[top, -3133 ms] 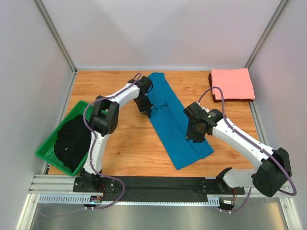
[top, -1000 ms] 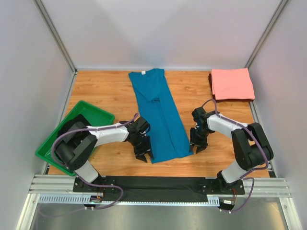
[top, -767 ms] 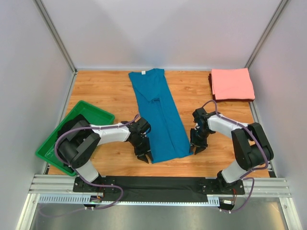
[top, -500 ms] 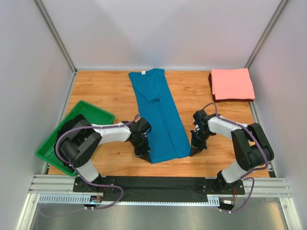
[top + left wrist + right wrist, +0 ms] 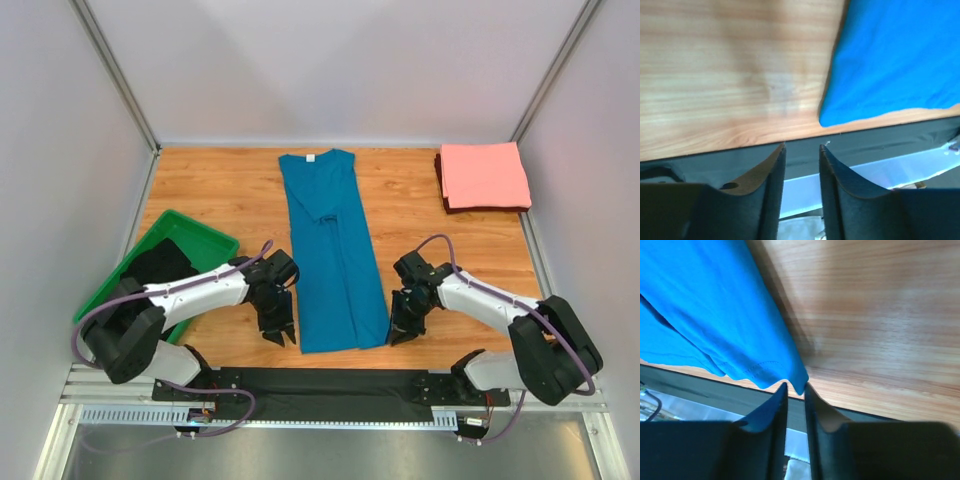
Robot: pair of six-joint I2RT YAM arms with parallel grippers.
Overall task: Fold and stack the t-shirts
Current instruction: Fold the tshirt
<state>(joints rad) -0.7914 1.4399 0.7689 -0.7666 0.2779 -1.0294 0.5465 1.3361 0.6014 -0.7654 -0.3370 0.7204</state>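
Observation:
The teal-blue t-shirt [image 5: 330, 250] lies as a long narrow strip down the middle of the table, neck at the far end. My left gripper [image 5: 278, 335] stands open just left of its near left corner, nothing between the fingers [image 5: 802, 147]; that corner of the teal-blue t-shirt [image 5: 895, 55] shows up and to the right. At the near right corner my right gripper [image 5: 397, 332] is slightly open around the tip of the teal-blue t-shirt [image 5: 705, 305], the cloth between the tips [image 5: 796, 386]. The salmon-pink t-shirt [image 5: 485, 175] lies folded at the far right.
A green tray [image 5: 215, 232] holding dark cloth [image 5: 150, 270] stands at the left edge. A black strip [image 5: 330, 380] and metal rail run along the near edge, just behind both grippers. Walls close in the far side and both flanks.
The teal-blue t-shirt has slid toward the near edge and straightened. Both grippers drew back with it. The left gripper shut on its corner, then opened and let go; the right closed further.

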